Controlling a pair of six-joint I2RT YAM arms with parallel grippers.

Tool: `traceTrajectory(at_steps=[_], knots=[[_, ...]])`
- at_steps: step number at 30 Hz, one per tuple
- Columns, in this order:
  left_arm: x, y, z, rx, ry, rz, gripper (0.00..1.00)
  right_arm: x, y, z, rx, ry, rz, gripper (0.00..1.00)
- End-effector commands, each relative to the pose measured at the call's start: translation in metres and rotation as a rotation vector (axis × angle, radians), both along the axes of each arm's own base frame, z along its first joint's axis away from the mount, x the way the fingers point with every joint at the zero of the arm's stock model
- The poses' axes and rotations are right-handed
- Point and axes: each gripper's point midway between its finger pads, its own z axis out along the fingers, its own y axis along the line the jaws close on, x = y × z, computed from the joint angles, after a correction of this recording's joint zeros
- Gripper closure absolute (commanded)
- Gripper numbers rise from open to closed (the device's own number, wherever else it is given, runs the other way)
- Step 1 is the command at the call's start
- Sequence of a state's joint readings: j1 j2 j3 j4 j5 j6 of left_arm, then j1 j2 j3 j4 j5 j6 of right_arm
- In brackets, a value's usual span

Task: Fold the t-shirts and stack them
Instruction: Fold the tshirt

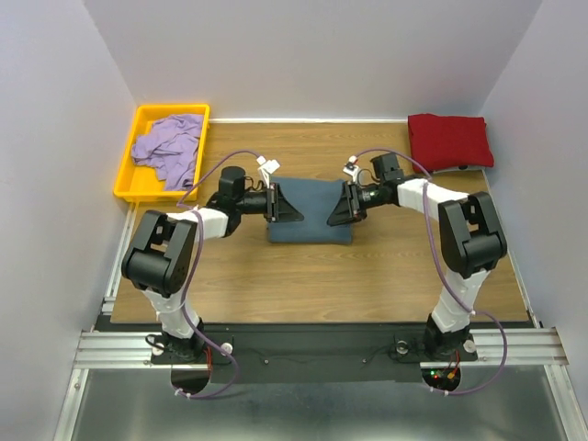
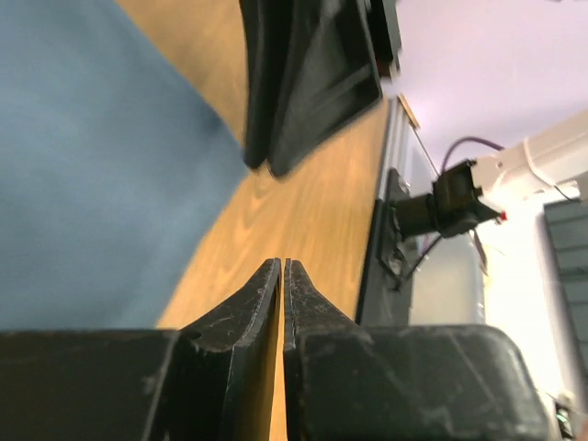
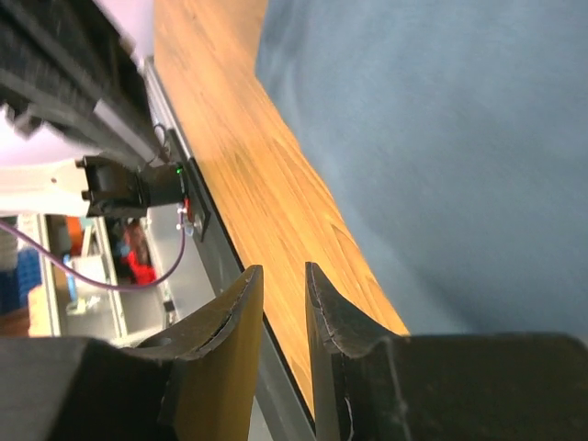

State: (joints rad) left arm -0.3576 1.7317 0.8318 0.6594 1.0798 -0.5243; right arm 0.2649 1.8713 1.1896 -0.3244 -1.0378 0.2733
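Observation:
A slate blue-grey t-shirt lies folded into a rectangle at the table's middle. My left gripper is over its left end and my right gripper over its right end, tips pointing at each other. In the left wrist view my left gripper is shut with only a hairline slit and nothing in it, and the blue shirt lies beside it. My right gripper stands narrowly open and empty, next to the blue shirt. A dark red t-shirt lies folded at the back right. A lavender t-shirt is crumpled in the tray.
The yellow plastic tray sits at the back left corner. White walls close the table on three sides. Bare wood lies between the blue shirt and the arm bases. The right gripper's black fingers show close ahead in the left wrist view.

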Motion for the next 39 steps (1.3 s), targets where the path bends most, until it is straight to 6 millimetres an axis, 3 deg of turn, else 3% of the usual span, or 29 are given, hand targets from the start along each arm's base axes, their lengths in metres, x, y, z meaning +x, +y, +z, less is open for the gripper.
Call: traceTrajectory(at_steps=[1, 4, 7, 9, 12, 18, 21, 23, 26, 27, 28, 29, 30, 32, 35, 38, 39], knots=[[0.001, 0.017, -0.039, 0.039, 0.070, 0.015, 0.82, 0.003, 0.016, -0.011, 0.031, 0.016, 0.034, 0.69], [0.010, 0.025, -0.074, 0.076, 0.136, 0.047, 0.80, -0.002, 0.013, -0.042, 0.000, 0.071, 0.032, 0.69], [0.024, 0.042, -0.111, 0.120, 0.214, 0.113, 0.74, -0.009, 0.007, -0.070, -0.046, 0.101, 0.031, 0.62], [0.031, 0.049, -0.124, 0.144, 0.239, 0.141, 0.71, -0.012, 0.002, -0.088, -0.074, 0.124, 0.028, 0.61], [0.035, 0.058, -0.136, 0.165, 0.266, 0.173, 0.70, -0.008, -0.003, -0.095, -0.091, 0.112, 0.019, 0.61], [0.037, 0.070, -0.112, 0.171, 0.197, 0.175, 0.69, -0.003, -0.018, -0.065, -0.114, 0.000, 0.033, 0.47], [0.039, 0.074, -0.084, 0.183, 0.085, 0.132, 0.67, -0.008, -0.024, -0.044, -0.138, -0.042, 0.060, 0.41], [0.033, 0.073, -0.058, 0.210, 0.006, 0.091, 0.62, -0.006, -0.027, -0.014, -0.141, -0.127, 0.054, 0.39], [0.046, 0.064, 0.002, 0.325, -0.398, 0.031, 0.52, 0.002, -0.039, 0.020, -0.167, -0.232, -0.012, 0.27], [0.050, 0.068, 0.000, 0.364, -0.387, 0.057, 0.50, 0.005, -0.043, 0.026, -0.169, -0.252, -0.027, 0.24], [0.047, 0.057, 0.022, 0.400, -0.567, 0.016, 0.46, 0.008, -0.047, 0.031, -0.166, -0.258, -0.047, 0.20], [0.051, 0.059, 0.024, 0.500, -0.646, 0.037, 0.44, 0.013, -0.058, 0.038, -0.168, -0.271, -0.082, 0.19], [0.049, 0.056, 0.041, 0.538, -0.756, 0.042, 0.43, 0.016, -0.064, 0.040, -0.175, -0.276, -0.105, 0.16], [0.045, 0.037, 0.052, 0.640, -0.988, -0.008, 0.39, 0.024, -0.081, 0.042, -0.201, -0.296, -0.160, 0.13], [0.034, 0.016, 0.054, 0.713, -1.130, -0.069, 0.37, 0.033, -0.103, 0.040, -0.279, -0.319, -0.248, 0.11], [0.032, -0.007, 0.050, 0.741, -1.220, -0.125, 0.37, 0.036, -0.118, 0.026, -0.336, -0.265, -0.329, 0.10], [0.018, -0.027, 0.046, 0.735, -1.292, -0.201, 0.37, 0.037, -0.125, 0.020, -0.344, -0.239, -0.356, 0.10]])
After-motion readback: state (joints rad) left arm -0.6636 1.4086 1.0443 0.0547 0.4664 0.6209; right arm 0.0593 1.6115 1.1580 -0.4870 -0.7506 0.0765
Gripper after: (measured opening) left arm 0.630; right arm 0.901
